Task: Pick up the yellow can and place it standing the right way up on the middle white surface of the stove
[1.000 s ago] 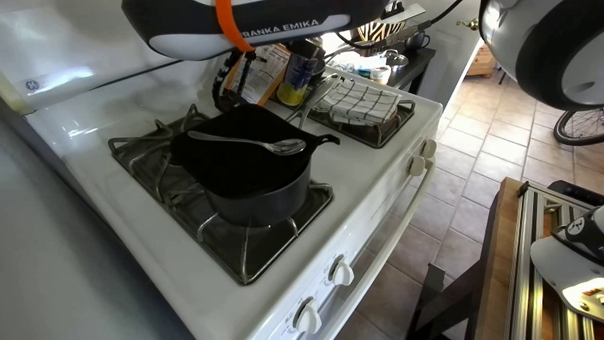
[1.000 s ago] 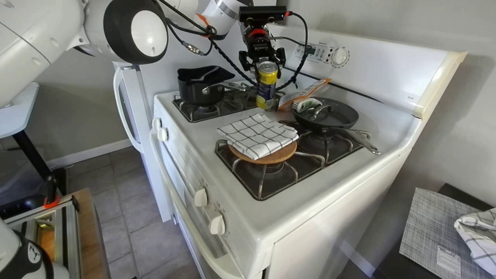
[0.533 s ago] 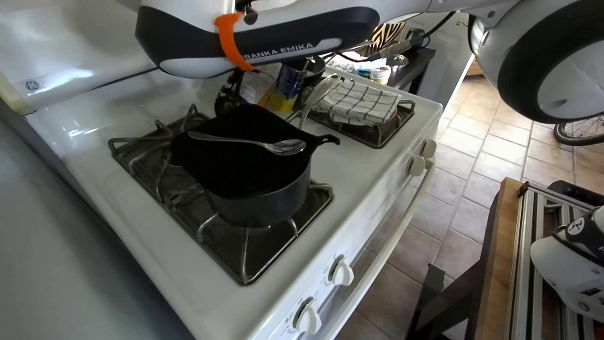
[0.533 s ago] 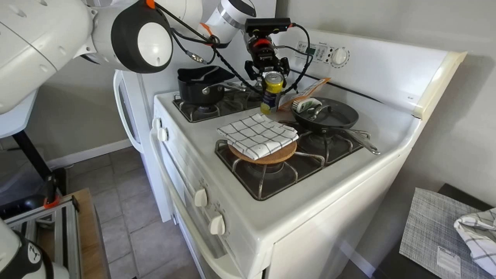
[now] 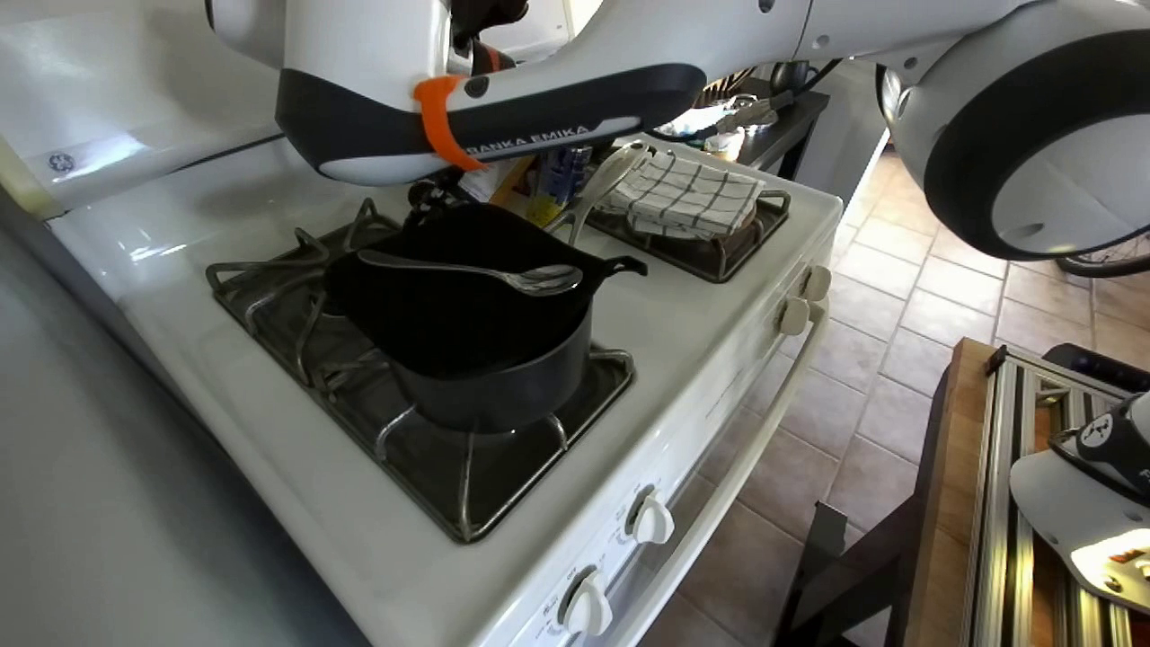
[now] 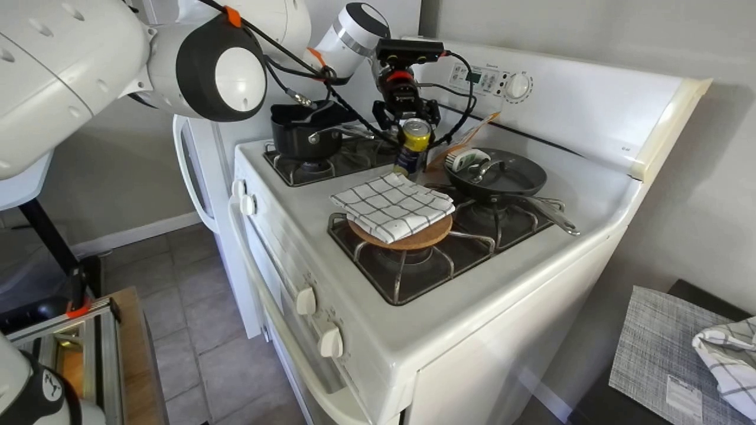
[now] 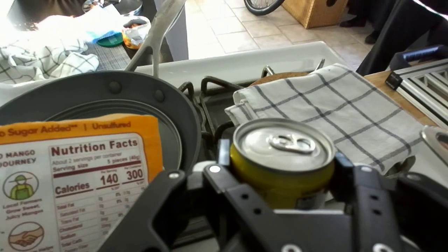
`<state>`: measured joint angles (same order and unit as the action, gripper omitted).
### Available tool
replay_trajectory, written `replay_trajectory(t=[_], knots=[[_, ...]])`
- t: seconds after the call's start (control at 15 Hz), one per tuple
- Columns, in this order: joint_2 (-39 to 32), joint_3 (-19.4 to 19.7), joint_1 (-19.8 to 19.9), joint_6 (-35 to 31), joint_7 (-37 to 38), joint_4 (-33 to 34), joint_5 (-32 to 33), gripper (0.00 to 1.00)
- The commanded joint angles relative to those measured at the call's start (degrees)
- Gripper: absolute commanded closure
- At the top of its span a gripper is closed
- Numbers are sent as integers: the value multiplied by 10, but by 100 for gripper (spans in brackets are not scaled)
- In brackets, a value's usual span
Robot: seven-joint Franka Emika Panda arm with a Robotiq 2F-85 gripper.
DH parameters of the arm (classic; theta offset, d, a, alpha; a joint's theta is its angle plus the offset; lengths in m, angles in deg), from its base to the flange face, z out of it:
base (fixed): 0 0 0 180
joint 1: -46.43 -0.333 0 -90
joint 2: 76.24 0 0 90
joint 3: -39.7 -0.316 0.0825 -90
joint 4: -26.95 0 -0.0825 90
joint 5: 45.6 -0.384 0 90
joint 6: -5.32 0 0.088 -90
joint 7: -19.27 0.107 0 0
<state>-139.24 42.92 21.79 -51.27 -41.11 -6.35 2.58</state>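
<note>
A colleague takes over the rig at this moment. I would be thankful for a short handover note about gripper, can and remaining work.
Gripper: closed on the yellow can, tab end up.
Place: in an exterior view the can seems over or on the middle white surface; the checked towel hides its base, so contact cannot be confirmed.
Done: the can is grasped.
Left: check that it stands level there, release, back away, preferably minding the orange-and-white package close by.
</note>
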Motion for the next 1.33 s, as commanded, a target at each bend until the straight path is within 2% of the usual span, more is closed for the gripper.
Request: replay_trajectory(t=[0.0, 0.53, 0.6, 0.67, 0.8, 1.27], knots=[[-28, 23, -12, 32, -35, 35, 22, 62], [-57, 48, -21, 34, -31, 52, 18, 62], [-58, 50, -22, 35, -32, 53, 17, 12], [-59, 52, -23, 36, -30, 55, 17, 11], [-47, 45, -21, 31, -20, 34, 21, 0], [-25, 38, -21, 36, -9, 54, 9, 0]])
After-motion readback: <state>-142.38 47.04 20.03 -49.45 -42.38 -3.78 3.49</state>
